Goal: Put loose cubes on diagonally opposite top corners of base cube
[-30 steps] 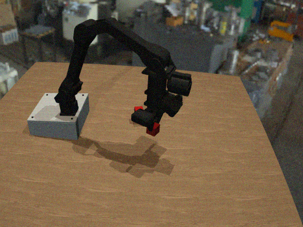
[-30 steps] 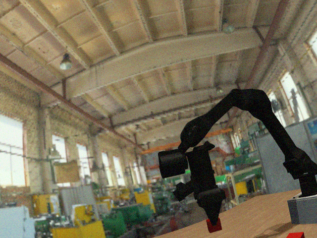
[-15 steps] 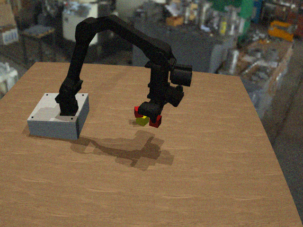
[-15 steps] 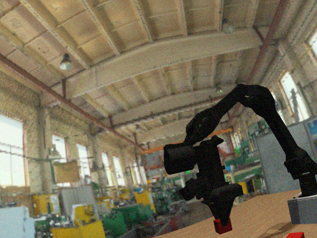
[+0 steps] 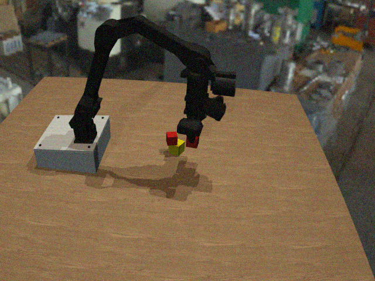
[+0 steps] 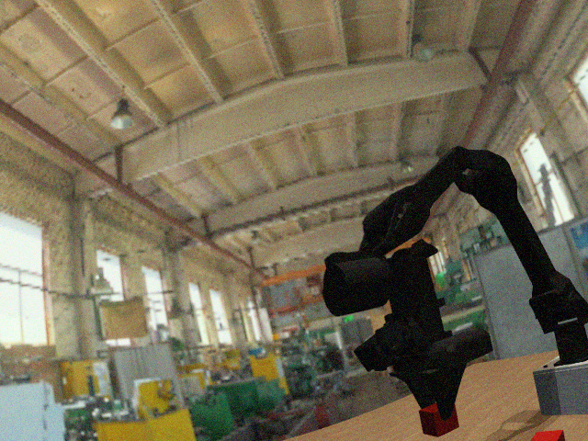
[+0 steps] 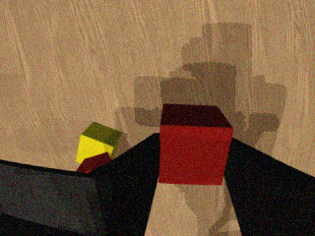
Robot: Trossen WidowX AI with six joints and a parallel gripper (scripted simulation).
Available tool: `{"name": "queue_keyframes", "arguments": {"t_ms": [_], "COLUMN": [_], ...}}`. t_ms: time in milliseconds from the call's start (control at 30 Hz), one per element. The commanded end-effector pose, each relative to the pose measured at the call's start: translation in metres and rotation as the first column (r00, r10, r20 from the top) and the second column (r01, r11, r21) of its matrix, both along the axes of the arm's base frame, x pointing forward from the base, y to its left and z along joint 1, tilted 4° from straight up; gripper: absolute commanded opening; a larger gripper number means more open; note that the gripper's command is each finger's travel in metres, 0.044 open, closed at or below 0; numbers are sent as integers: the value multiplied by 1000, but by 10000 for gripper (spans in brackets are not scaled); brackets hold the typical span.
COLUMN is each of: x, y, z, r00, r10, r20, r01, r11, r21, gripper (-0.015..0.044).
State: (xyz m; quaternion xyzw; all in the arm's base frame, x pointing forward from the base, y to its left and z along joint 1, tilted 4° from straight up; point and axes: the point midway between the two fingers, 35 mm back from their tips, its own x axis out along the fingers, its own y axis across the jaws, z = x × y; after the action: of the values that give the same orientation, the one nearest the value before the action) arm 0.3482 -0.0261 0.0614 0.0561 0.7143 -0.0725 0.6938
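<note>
The yellow base cube (image 5: pixel 176 150) (image 7: pixel 94 147) stands on the table. One red cube (image 5: pixel 171 139) (image 6: pixel 548 435) (image 7: pixel 95 162) sits on its top at the left corner in the top view; in the wrist view it is mostly hidden behind a finger. My gripper (image 5: pixel 191 139) (image 6: pixel 438 412) (image 7: pixel 191 142) is shut on the other red cube (image 5: pixel 195 143) (image 6: pixel 431 424) (image 7: pixel 196 155). It holds this cube in the air, to the right of the base cube in the top view, apart from both other cubes. The held cube looks about level. The base cube is out of view in the exterior view.
The arm's grey base box (image 5: pixel 65 160) (image 6: pixel 560 390) stands on the wooden table (image 5: pixel 181 236) at the left in the top view. The arm arches from it over to the cubes. Its shadow falls on the table in front of the base cube.
</note>
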Motion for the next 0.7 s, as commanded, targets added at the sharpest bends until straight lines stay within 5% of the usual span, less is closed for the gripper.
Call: {"name": "queue_keyframes", "arguments": {"t_ms": [0, 667], "x": [-3, -16], "y": [15, 77], "z": [-2, -4], "r00": [998, 954], "r10": [60, 301], "r20": [-5, -7], "r01": [-60, -300], "r11": [998, 954], "r21": [8, 22], "gripper": [105, 105]}}
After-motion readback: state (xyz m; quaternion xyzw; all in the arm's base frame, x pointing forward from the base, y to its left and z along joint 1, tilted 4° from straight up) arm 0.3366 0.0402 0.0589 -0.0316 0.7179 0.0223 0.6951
